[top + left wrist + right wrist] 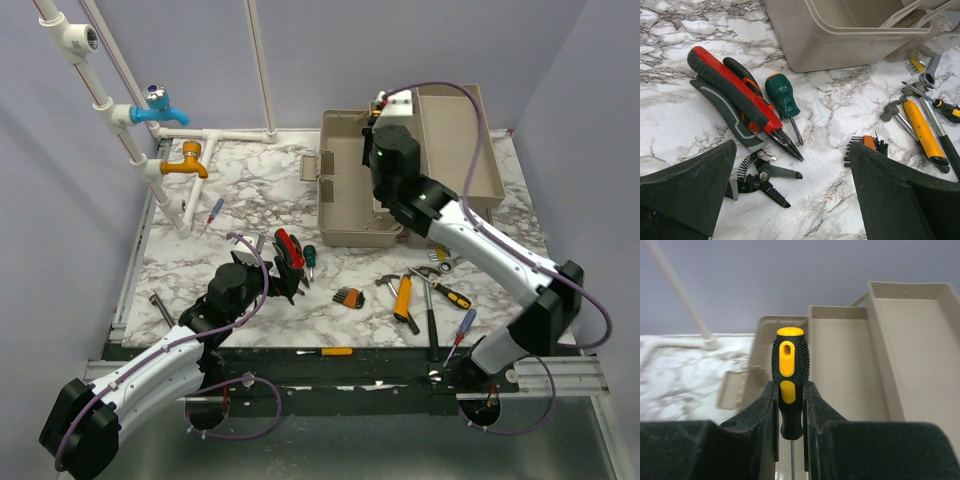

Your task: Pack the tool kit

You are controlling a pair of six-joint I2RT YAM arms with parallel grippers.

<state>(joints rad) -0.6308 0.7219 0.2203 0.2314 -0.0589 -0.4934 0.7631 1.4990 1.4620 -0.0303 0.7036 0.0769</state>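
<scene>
The beige toolbox (345, 205) stands open at the back right, its trays folded out. My right gripper (790, 407) hangs over it, shut on a black-and-yellow screwdriver (790, 365) held handle up above a tray (840, 375). My left gripper (792, 200) is open and empty, low over the marble table. Between its fingers (685, 190) lies a black wire stripper (762, 177). Just beyond are red-handled pliers (735, 95) and a stubby green screwdriver (781, 95). A hex key set (865, 145) is by the right finger, and a dark-handled hammer (922, 130) lies further right.
Blue (160, 108) and orange (187, 160) taps on white pipes stand at the back left. Loose tools lie in front of the box (430, 285). An orange-handled screwdriver (325, 352) lies at the front edge. A small screwdriver (214, 210) lies near the pipes.
</scene>
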